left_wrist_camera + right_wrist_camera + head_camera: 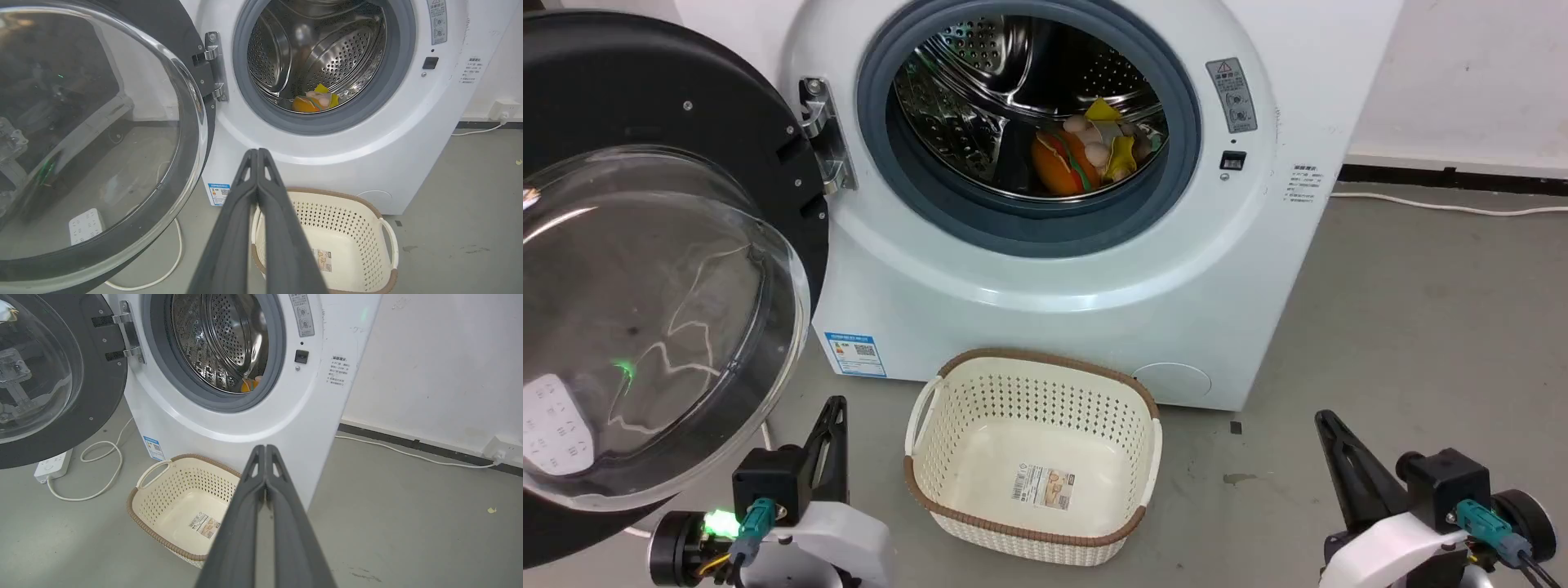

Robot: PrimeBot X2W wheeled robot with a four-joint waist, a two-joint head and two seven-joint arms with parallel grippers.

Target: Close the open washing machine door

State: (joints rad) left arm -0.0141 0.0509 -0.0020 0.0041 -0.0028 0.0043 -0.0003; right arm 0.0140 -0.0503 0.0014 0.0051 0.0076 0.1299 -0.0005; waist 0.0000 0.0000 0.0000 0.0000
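The washing machine door (645, 286) stood wide open at the left of the washing machine (1029, 286), carried on its metal hinge (825, 135). It looked heavy and stiff, and the glass bowl slick and breakable, so the black rim's outer edge seemed the place to push. The left pincer (835, 408) and the right pincer (1327, 420) were each pressed together, holding nothing. The cream basket (1045, 356) sat near the machine's front, probably below the door's swing.
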